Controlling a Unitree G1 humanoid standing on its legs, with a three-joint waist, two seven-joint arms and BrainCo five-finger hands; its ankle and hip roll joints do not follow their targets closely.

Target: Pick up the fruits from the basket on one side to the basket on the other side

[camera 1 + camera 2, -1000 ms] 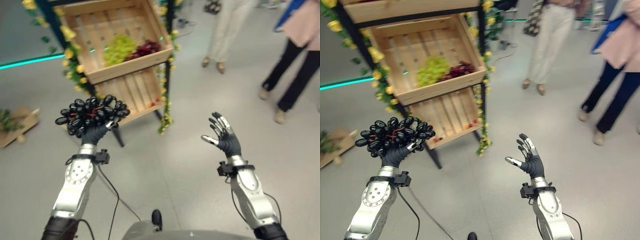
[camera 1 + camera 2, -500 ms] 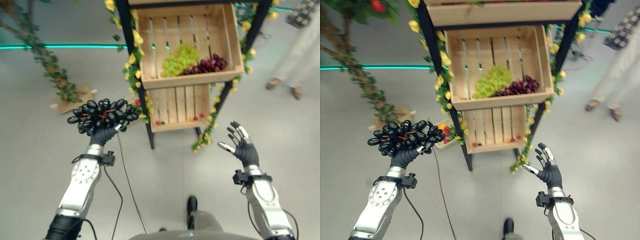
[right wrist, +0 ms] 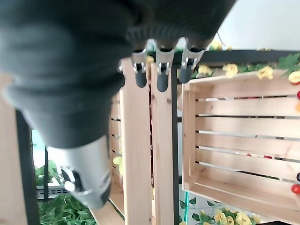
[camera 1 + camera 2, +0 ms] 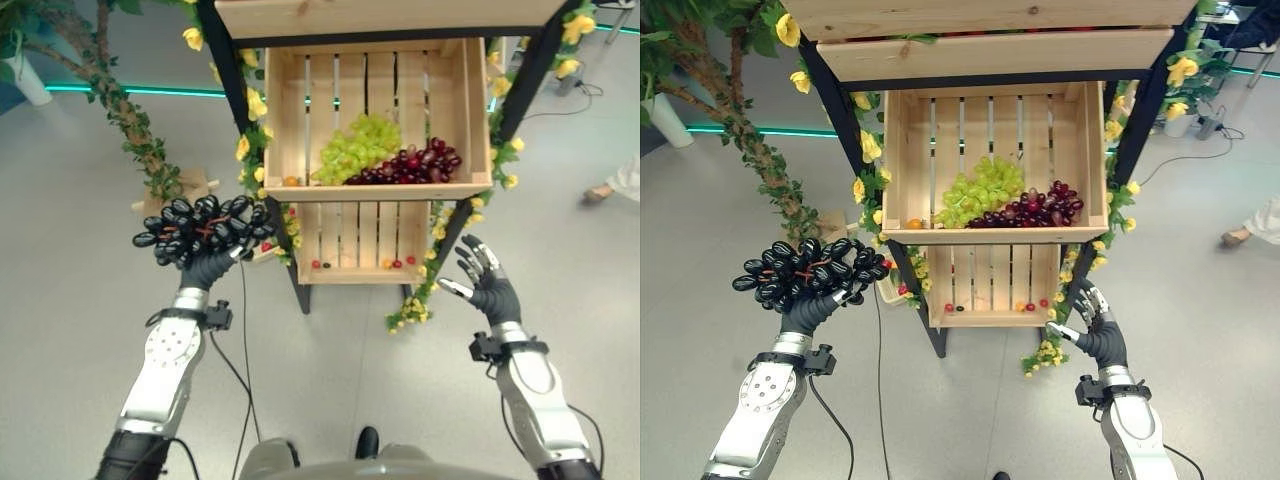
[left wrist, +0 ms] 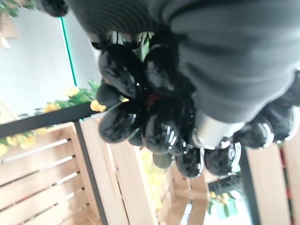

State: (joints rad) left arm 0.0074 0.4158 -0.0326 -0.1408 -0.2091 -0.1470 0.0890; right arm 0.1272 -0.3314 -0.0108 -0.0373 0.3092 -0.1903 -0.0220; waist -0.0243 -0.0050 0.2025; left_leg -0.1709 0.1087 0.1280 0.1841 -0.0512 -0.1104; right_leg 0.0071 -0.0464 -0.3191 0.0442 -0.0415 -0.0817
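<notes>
Black grapes [image 4: 200, 228] clutched by left robot hand [image 4: 207, 266], fingers mostly hidden; right robot hand [image 4: 487, 286] spread.

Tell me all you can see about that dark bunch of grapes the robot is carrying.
The black grapes form one wide bunch of glossy, oval, near-black berries, with a reddish bit showing in the middle, perhaps a stem or tie. They look smooth and shiny, possibly artificial, though that cannot be told for sure. The left hand holds the bunch from below, lifted above the floor, to the left of the wooden crate shelf and apart from it. The left wrist view shows the berries pressed close against the hand's fingers.
</notes>
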